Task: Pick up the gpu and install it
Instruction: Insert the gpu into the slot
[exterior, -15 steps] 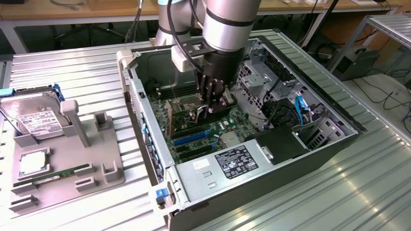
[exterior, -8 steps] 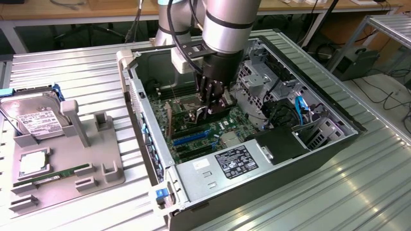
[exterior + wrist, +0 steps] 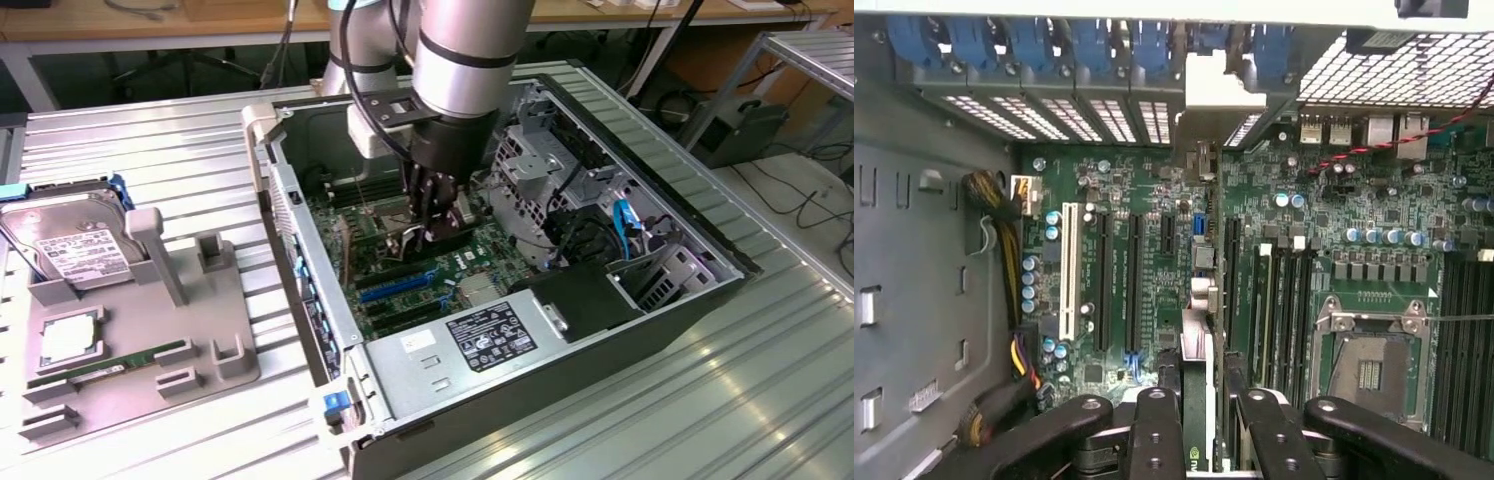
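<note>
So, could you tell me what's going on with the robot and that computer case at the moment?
The robot arm has reached down into the open computer case, which lies on its side on the metal table. Its pincer is closed on the gpu, holding the card edge-on just above the motherboard, lined up with the expansion slots. The card does not look seated yet. On the grey parts tray at the exterior view's left lie a hard drive and a green memory stick.

Even, bright daylight-like light fills both views. Glare streaks the ribbed silver metal tabletop (image 3: 747,380) at the exterior view's right. The open black computer case (image 3: 694,300) shades its interior. The green motherboard (image 3: 1154,200) looks slightly soft.
</note>
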`<state>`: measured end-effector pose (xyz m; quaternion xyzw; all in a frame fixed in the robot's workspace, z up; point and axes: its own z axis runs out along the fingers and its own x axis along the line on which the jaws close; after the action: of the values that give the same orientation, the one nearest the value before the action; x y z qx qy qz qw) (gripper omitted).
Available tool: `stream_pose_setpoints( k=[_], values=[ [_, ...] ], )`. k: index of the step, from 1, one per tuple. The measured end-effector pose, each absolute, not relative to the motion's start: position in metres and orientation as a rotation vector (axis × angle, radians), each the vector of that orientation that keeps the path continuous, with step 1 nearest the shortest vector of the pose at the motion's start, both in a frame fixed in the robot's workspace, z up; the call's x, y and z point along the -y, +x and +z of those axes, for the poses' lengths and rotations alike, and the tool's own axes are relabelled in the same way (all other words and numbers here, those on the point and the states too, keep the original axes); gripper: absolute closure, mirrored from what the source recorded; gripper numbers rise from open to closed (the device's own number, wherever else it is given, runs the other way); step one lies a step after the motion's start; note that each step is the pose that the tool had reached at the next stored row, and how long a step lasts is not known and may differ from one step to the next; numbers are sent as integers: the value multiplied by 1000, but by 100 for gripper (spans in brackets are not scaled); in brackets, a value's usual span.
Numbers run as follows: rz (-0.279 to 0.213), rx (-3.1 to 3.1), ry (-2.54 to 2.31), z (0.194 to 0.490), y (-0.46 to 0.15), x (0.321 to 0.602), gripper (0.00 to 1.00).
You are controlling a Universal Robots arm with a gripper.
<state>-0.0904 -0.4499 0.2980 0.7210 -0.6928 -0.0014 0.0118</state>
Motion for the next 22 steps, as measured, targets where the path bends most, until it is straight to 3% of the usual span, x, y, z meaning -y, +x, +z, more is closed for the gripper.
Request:
stream_pose_setpoints(
  k=[22],
  values=[
    [1, 2179, 2224, 279, -105, 451, 74]
  ],
)
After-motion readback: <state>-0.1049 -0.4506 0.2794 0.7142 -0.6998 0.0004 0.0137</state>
